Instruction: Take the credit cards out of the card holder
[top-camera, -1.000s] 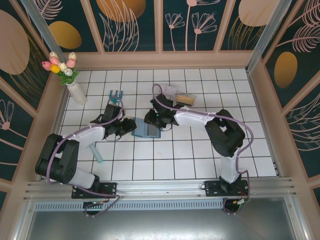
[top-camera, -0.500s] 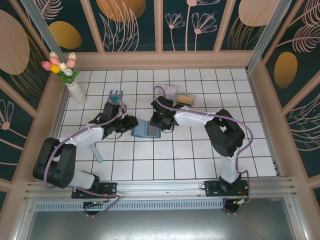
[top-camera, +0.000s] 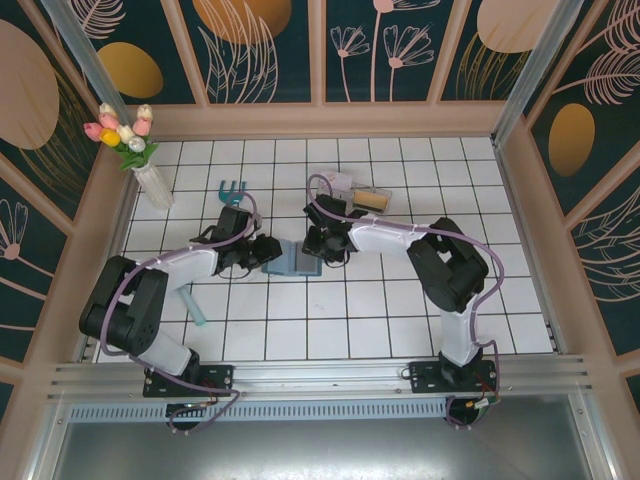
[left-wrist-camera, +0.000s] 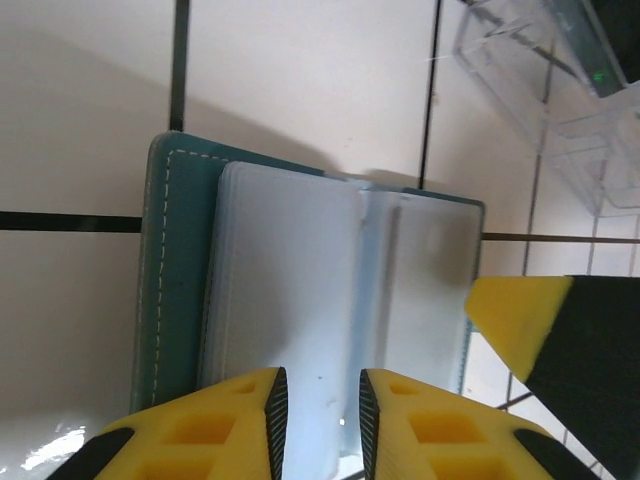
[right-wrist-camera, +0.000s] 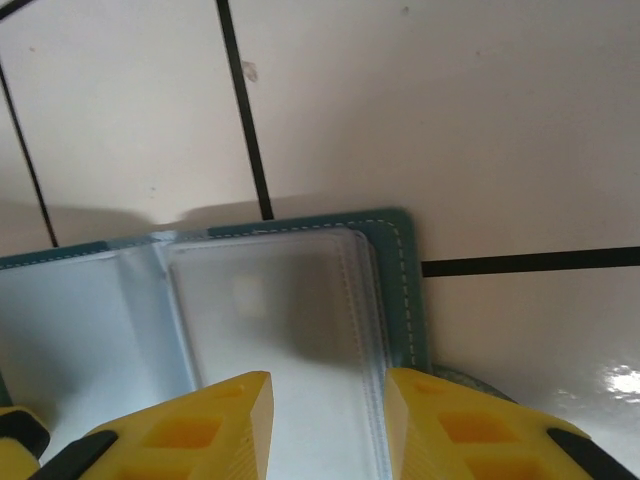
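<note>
The card holder (top-camera: 290, 258) lies open and flat on the white tiled table (top-camera: 400, 300), about midway between the two arms. Its teal cover faces down and its pale blue-grey inside and clear sleeves face up.

The left gripper (top-camera: 267, 250) reaches in from the left and sits over the holder's left edge. In the left wrist view its jaws are a little way apart with a narrow gap. The clear sleeve page (left-wrist-camera: 285, 290) shows through that gap, and nothing is pinched between them.

The right gripper (top-camera: 313, 245) comes in from the other side, over the holder's right edge. In the right wrist view its jaws are spread somewhat wider above the stacked sleeves (right-wrist-camera: 280, 310), again gripping nothing. One of its yellow fingers (left-wrist-camera: 515, 312) shows at the holder's far edge in the left wrist view.

Whether the sleeves hold credit cards cannot be told.

A clear plastic box (top-camera: 362, 192) with something yellowish-gold in it stands just behind the right gripper. A small teal tool (top-camera: 232, 188) lies behind the left one. A vase of tulips (top-camera: 150, 172) stands in the far left corner.
</note>
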